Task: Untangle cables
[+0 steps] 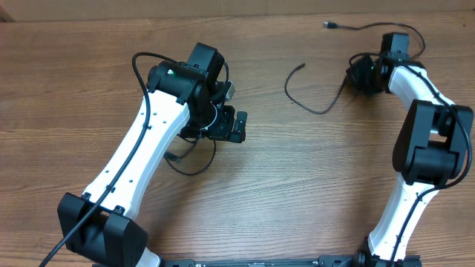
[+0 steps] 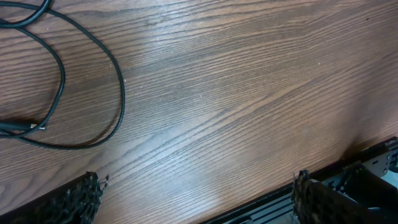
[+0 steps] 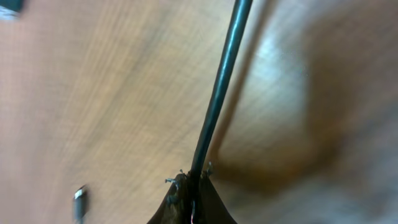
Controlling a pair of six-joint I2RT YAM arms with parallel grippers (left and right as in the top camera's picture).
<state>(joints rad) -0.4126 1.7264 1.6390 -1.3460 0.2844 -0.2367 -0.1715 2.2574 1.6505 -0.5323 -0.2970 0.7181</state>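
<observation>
Where both arms reach, table (image 1: 297,193): brown wood-grain top with all the cables lying on it.
Left arm (image 1: 141,148): white with black joints, stretching from the near left corner toward the middle of the table.
Right arm (image 1: 415,141): white and black, rising from the near right edge and bending over to the far right part of the table.
Left gripper (image 2: 198,177): released, jaws spread wide above bare wood with nothing between them.
Right gripper (image 3: 189,182): clenched, fingertips pinched together on a thin black cord.
Pinched cable (image 3: 217,93): runs straight out from the closed tips across the wood. The wrist view does not show which overhead strand it is.
Curved strand (image 1: 320,112): lies between the two arms, with one free end toward the middle and the other end running up to the right gripper.
Far strand (image 1: 364,27): runs along the far edge and passes behind the right wrist.
Cable loop (image 1: 194,169): lies just beside the left arm, nearer than the left gripper. In the wrist view it sits off to one side, apart from both fingers.
Loop plug (image 2: 28,127): lies flat inside the loop, well away from the open jaws.
Far plug (image 1: 329,24): the free end of the far strand, left of the right gripper and apart from it.
</observation>
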